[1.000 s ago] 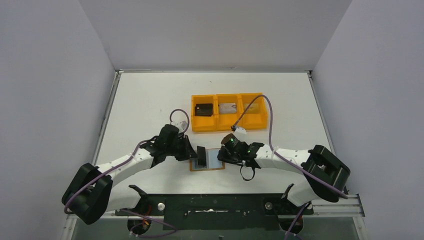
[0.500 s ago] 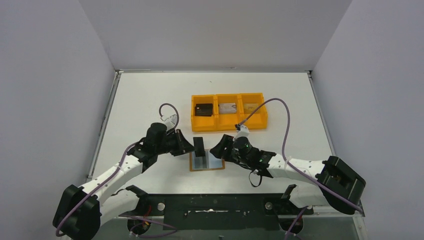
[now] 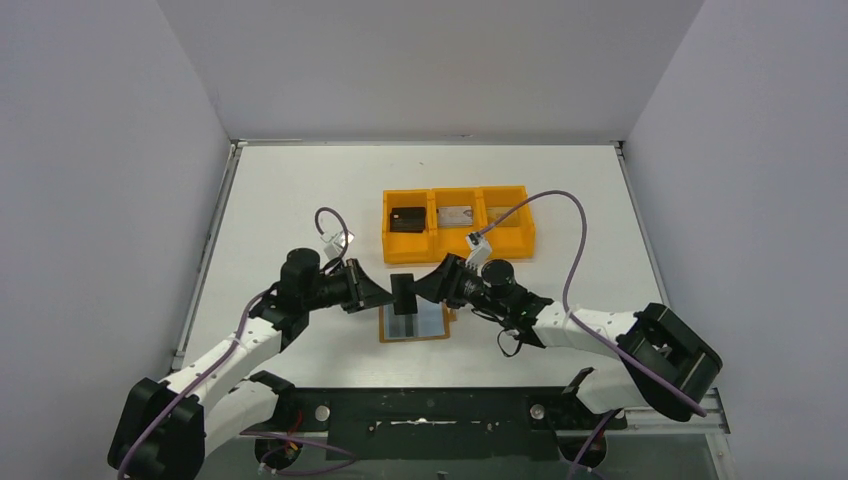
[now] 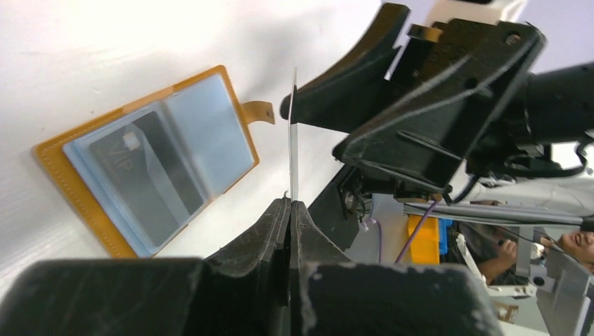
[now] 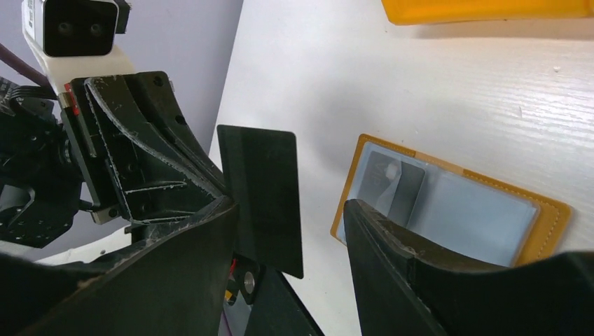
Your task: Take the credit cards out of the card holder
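Note:
The tan-brown card holder [image 3: 415, 323] lies open on the table with a grey card [image 4: 140, 175] still in its left pocket. My left gripper [image 3: 386, 293] is shut on a dark credit card [image 3: 403, 292] and holds it upright above the holder. That card shows edge-on in the left wrist view [image 4: 293, 133]. My right gripper [image 3: 421, 287] is open, its fingers [image 5: 392, 266] standing on either side of the dark card [image 5: 263, 196] without touching it. In the right wrist view the card holder [image 5: 483, 224] lies to the right of the card.
An orange three-compartment tray [image 3: 457, 240] stands behind the holder. It holds a dark card [image 3: 407, 218], a silvery card [image 3: 456, 215] and another card [image 3: 497, 212]. White walls close in the table on three sides.
My left gripper has lifted the dark card off the holder. My right gripper has opened and come in from the right around the card.

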Controlling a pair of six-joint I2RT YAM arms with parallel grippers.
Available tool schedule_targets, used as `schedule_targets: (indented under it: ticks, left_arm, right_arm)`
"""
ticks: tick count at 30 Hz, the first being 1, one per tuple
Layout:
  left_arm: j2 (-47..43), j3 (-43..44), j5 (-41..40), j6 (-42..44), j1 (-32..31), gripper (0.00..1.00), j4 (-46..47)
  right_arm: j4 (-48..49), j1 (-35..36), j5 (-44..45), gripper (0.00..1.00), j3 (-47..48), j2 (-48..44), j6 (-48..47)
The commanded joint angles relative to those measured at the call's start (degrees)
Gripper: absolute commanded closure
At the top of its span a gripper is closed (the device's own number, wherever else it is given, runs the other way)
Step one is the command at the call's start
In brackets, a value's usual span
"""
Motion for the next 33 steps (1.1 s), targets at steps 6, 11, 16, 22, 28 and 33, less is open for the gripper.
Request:
schedule_targets:
  ticks: [6, 11, 16, 22, 28, 33]
  left_arm:
    - [-0.4, 0.1, 9.1, -1.5, 1.6, 1.00, 9.4]
    - [-0.1, -0.4, 11.1, -2.5, 3.3, 1.00, 11.9]
    - [0.2, -1.4, 13.5, -2.7, 6.0, 1.00, 12.8]
    - [2.4, -2.2, 17.4, -4.2, 6.6, 1.00, 17.5]
    - [2.5, -2.9, 19.8, -5.7, 6.6, 1.00, 20.9]
    - [1.6, -3.5, 20.6, -5.8, 6.6, 1.00, 21.4]
  right_arm:
    - [15.1, -2.3, -12.5, 0.57, 0.5, 3.9, 1.5]
    - [19.6, -3.0, -15.1, 0.71, -1.4, 4.5, 3.3]
    - [22.7, -3.7, -17.3, 0.85, -2.7, 3.8, 4.5]
    - [27.4, -3.8, -19.0, 0.95, -2.6, 4.2, 6.2]
    - [26.1, -3.8, -19.7, 0.80, 0.4, 6.8, 6.3]
    - [24.9, -3.9, -18.4, 0.91, 0.5, 6.8, 6.1]
